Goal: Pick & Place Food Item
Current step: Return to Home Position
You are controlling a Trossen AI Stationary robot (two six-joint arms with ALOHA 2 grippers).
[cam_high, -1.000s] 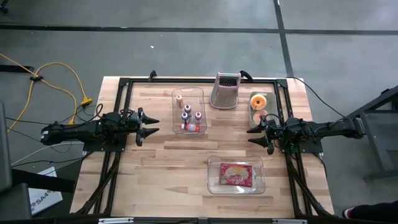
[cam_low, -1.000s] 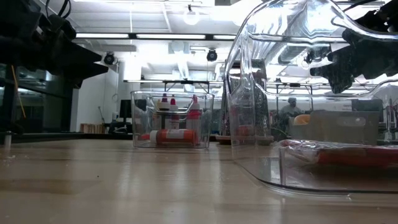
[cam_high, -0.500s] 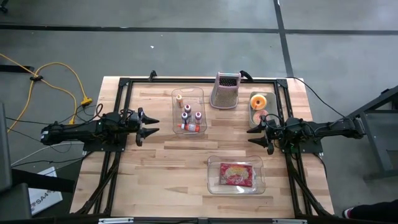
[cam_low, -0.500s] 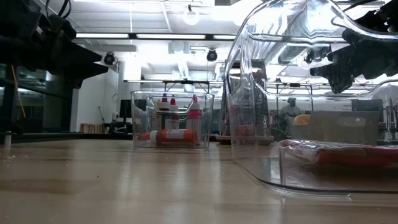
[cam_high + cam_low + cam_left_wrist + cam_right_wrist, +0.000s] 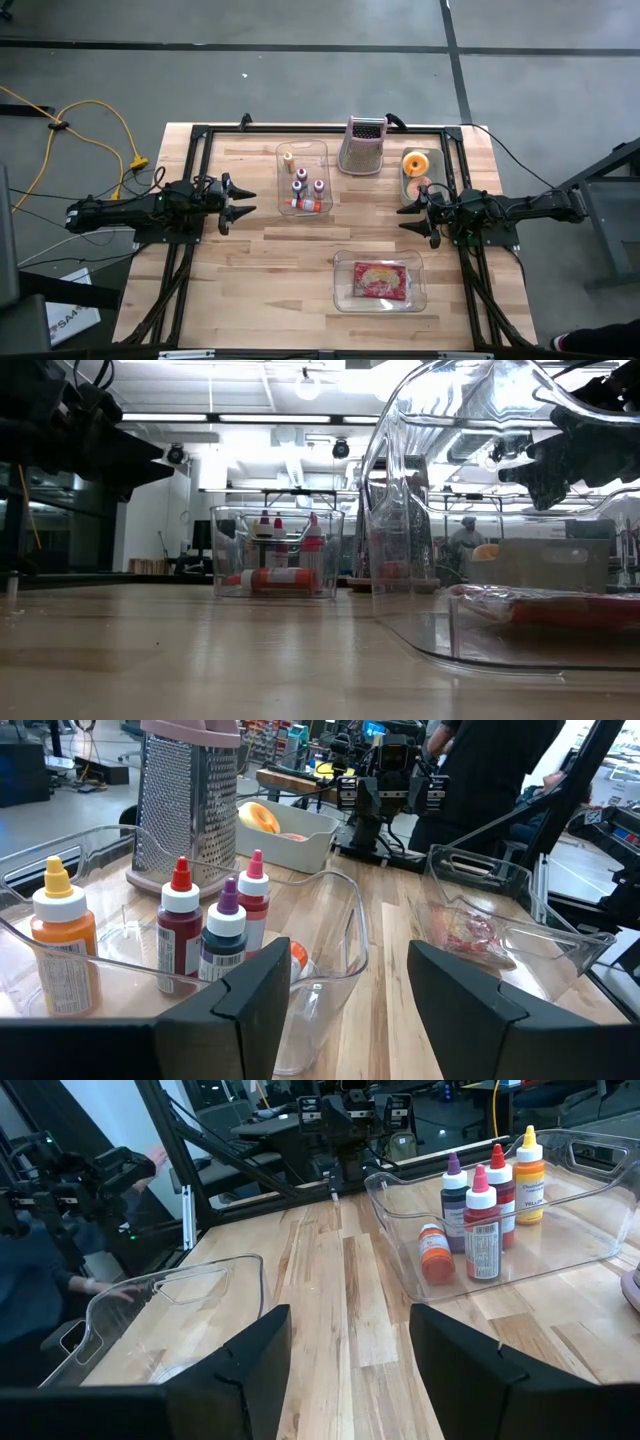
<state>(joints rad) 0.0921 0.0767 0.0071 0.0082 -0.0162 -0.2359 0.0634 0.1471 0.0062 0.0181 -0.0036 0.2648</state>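
Observation:
A red food packet (image 5: pixel 378 279) lies flat in a clear bin (image 5: pixel 420 295) near the table's front right; it shows again in the left wrist view (image 5: pixel 466 932) and the low view (image 5: pixel 545 609). Orange round food pieces (image 5: pixel 416 162) sit in a grey tray (image 5: pixel 404 192) at the far right. My left gripper (image 5: pixel 247 202) hovers open at the table's left side, pointing level toward the right. My right gripper (image 5: pixel 404 217) hovers open at the right side, beside the tray, pointing left. Neither has anything between its fingers (image 5: pixel 255 1005) (image 5: pixel 255 1355).
A clear bin (image 5: pixel 283 152) of small colouring bottles (image 5: pixel 303 186) stands mid-table toward the far side; one bottle lies flat. A metal grater with a pink top (image 5: pixel 364 145) stands at the far edge. Bare wood lies between the arms. People show in the room beyond.

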